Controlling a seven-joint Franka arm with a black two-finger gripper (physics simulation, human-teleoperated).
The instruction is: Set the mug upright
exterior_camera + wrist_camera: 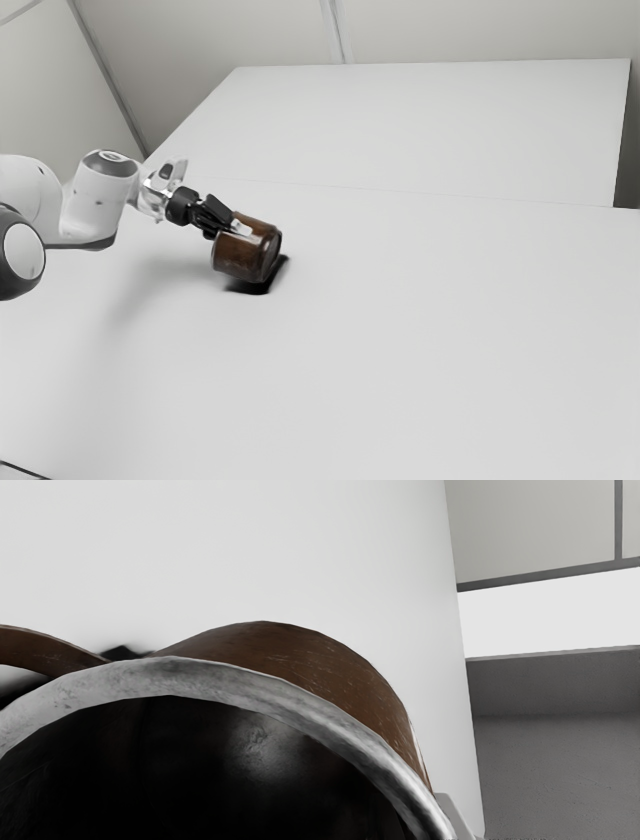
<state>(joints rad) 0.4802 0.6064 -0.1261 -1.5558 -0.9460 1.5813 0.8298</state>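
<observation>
Our gripper [234,228] is right at the mug [245,252]; we can't tell how far open it is, but it has hold. The mug tilts, pale rim [200,675] facing us, brown handle [45,652] beyond, above the tabletop's [420,350] dark shadow [262,288].

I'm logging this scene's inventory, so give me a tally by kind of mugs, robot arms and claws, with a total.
Brown, round-bodied mug with a grey rim: 1
White, jointed robot arm: 1
Black mechanical claw: 1
Total: 3
</observation>
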